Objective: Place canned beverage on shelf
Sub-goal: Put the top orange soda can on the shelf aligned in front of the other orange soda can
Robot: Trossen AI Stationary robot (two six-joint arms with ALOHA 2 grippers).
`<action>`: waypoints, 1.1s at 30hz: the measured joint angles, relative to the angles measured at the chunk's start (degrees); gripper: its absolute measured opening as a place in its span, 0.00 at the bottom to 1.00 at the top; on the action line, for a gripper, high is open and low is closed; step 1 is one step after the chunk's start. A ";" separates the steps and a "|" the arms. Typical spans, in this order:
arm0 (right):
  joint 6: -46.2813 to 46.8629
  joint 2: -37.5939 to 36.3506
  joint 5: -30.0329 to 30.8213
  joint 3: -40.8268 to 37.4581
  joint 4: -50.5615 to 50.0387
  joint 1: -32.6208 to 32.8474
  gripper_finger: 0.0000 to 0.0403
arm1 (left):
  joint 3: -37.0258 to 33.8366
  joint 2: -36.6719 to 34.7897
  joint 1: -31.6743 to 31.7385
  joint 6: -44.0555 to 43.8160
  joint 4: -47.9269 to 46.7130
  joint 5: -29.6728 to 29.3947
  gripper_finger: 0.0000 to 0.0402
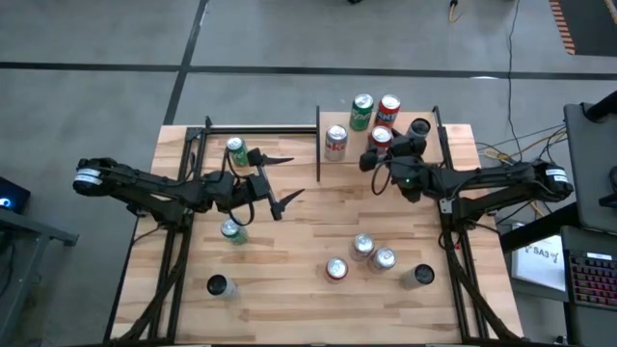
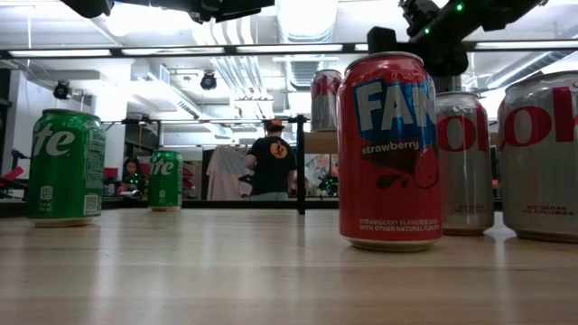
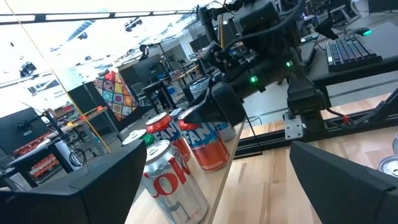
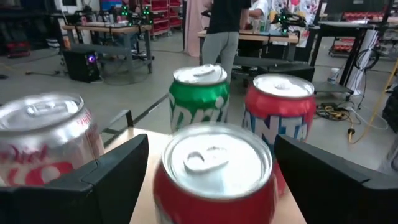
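The shelf stands at the table's far right and bears several cans. A Sprite can, a Fanta can and a Diet Coke can stand upright on it. A red can stands upright nearer the shelf's front. My right gripper is open and level, with its fingers close on either side of that red can. My left gripper hangs open above the table's middle left, with nothing between its fingers.
Two green cans stand on the table near my left arm. Several more cans stand toward the near edge. Black frame posts edge the shelf. A person stands in the room beyond.
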 joint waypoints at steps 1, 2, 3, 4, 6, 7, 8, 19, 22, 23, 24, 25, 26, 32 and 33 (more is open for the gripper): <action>-0.89 0.00 0.00 0.51 -0.03 0.00 0.83 | 0.00 0.00 0.00 -0.01 0.00 0.00 0.95; -1.77 0.00 0.00 1.16 -0.05 0.00 0.83 | 0.00 0.00 0.00 -0.01 0.00 0.00 0.95; -2.51 0.00 -0.02 1.77 -0.03 0.00 0.83 | 0.00 0.00 0.00 0.00 0.00 0.00 0.95; -3.54 0.00 0.00 2.32 -0.02 0.02 0.83 | 0.00 0.00 0.00 -0.01 0.00 0.00 0.95; -5.14 0.00 -0.01 3.58 -0.04 0.02 0.83 | 0.00 0.00 0.00 -0.01 0.00 0.00 0.95; -5.68 0.00 -0.01 4.17 -0.05 0.04 0.83 | 0.00 0.00 0.00 -0.01 0.00 0.00 0.95; -6.50 0.00 -0.01 4.76 -0.14 0.14 0.83 | 0.00 0.00 0.00 -0.01 0.00 0.00 0.95; -9.60 0.03 -5.65 16.87 -10.19 4.31 0.79 | 0.00 0.00 0.00 0.01 -0.23 0.00 0.95; -3.94 0.80 -10.47 22.64 -20.40 4.59 0.75 | 0.00 0.00 0.00 -0.01 -0.24 0.00 0.95; -1.78 1.28 -11.91 24.48 -24.10 4.59 0.73 | 0.00 0.00 0.00 0.01 -0.26 0.00 0.95; -0.10 1.98 -13.10 26.37 -27.34 4.59 0.71 | 0.00 0.00 0.00 0.01 -0.26 0.00 0.95; 1.91 2.71 -14.40 28.33 -30.39 4.55 0.70 | 0.00 0.00 0.00 0.00 -0.26 0.00 0.95; 3.42 3.50 -15.40 30.04 -33.14 4.55 0.68 | 0.00 0.00 0.00 -0.01 -0.28 0.00 0.95; 9.40 10.21 -18.27 41.33 -48.34 4.55 0.55 | 0.00 0.00 0.00 -0.01 -0.45 0.00 0.95; 11.02 11.44 -18.29 43.59 -51.70 4.54 0.53 | 0.00 0.00 0.00 -0.01 -0.46 0.00 0.95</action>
